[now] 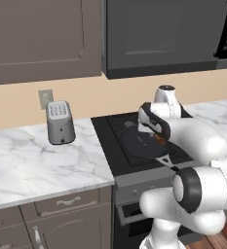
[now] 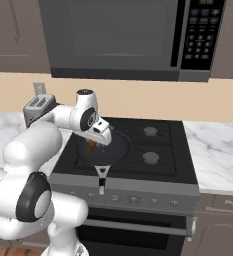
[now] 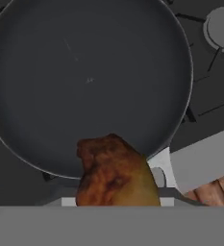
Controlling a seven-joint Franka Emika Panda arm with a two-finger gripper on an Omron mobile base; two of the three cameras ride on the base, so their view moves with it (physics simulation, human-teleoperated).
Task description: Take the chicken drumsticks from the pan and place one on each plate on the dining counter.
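1. Drumstick [image 3: 116, 173], orange-brown, sits right at the fingers in the hand view, over the near rim of the pan [image 3: 84, 72]; in the right base view a drumstick [image 2: 91, 146] hangs just under the gripper [image 2: 99, 138], above the pan's left part; the fingers seem to pinch it, though their tips are hidden behind the meat, so the grip is a judgement.
2. Pan floor looks bare in the hand view; a second drumstick I cannot make out; the pan [image 2: 105, 149] rests on the near left burner of the stove [image 2: 153, 145], handle pointing toward the near edge.
3. In the left base view the gripper [image 1: 156, 136] is over the pan [image 1: 141, 143], with a speck of orange at its tip; a toaster [image 1: 60, 122] stands on the marble desk [image 1: 32, 160] to the left, well apart from the stove.
4. Step in hand, as I judge it: lifting one drumstick clear of the pan; no plate or dining counter is in sight, so the carry is not yet done.
5. Risks: the piece is rounded and likely slick, so a shallow pinch could let it rotate or slip out during a wide swing; dropped now, it would land on the pan rim or stove top; rising too little could catch it on the rim; driving the base fast could shake it loose.
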